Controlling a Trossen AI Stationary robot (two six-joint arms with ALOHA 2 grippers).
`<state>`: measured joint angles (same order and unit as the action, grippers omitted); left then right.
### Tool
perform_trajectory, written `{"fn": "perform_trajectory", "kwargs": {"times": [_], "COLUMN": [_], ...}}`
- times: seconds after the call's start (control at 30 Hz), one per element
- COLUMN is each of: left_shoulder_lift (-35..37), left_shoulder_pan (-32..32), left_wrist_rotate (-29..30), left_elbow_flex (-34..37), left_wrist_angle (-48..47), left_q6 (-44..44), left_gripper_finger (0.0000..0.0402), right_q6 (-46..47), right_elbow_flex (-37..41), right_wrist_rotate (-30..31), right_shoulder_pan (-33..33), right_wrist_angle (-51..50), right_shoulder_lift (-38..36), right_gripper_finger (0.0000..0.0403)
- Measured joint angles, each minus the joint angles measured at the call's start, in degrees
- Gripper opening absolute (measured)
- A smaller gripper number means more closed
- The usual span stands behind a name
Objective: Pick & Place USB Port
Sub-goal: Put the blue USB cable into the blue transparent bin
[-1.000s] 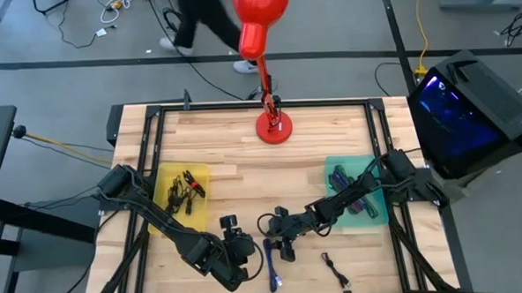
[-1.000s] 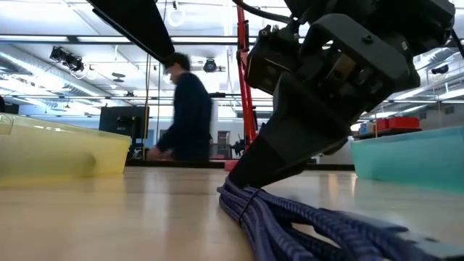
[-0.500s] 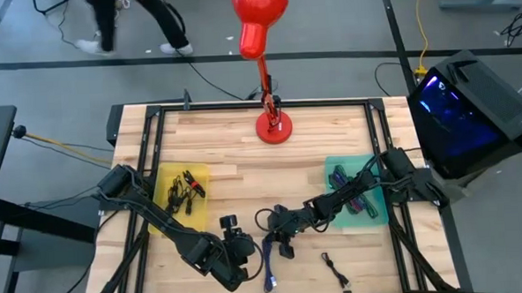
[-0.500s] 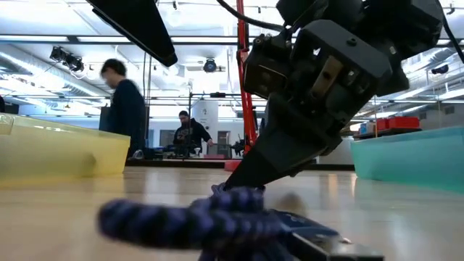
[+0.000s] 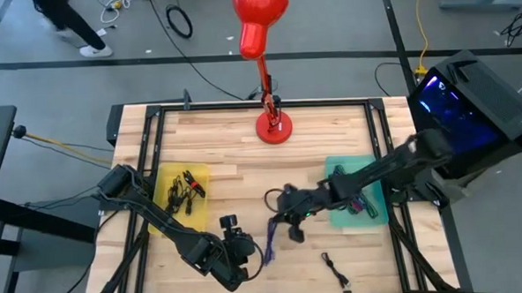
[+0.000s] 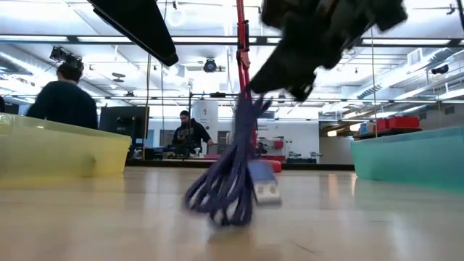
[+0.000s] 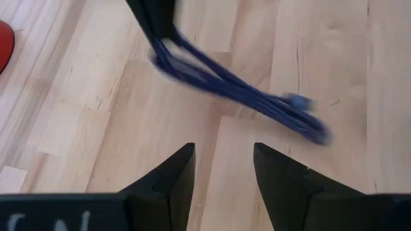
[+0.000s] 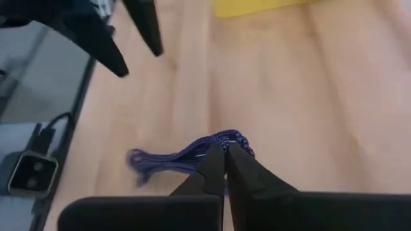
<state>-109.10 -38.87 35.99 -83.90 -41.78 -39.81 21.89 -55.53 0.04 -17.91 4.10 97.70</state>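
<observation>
overhead looking down, tabletop-level camera, two wrist cameras, all sharing blue cable (image 6: 230, 181)

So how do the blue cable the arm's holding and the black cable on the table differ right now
The blue braided USB cable is pinched in the right gripper and dangles in a bundle; in the low view its lowest loops sit at the wood. The black cable lies flat and loose near the table's front edge, with no gripper on it. The blue bundle looks thicker, the black one thin. The left gripper waits open near the front edge.
</observation>
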Motion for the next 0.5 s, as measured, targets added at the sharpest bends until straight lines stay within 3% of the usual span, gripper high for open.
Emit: {"fn": "perform_trajectory", "kwargs": {"times": [0.5], "left_shoulder_lift": [0.00], "left_shoulder_pan": [0.00], "left_wrist_rotate": [0.03], "left_elbow_flex": [0.00], "left_wrist_angle": [0.01], "left_q6": [-0.02], "left_gripper_finger": [0.0165], "right_q6": [9.46], "right_elbow_flex": [-0.03], "right_wrist_rotate": [9.86], "right_shoulder_pan": [0.27], "right_wrist_angle": [-43.53], "right_shoulder_lift": [-35.31], "right_gripper_finger": [0.0000]}}
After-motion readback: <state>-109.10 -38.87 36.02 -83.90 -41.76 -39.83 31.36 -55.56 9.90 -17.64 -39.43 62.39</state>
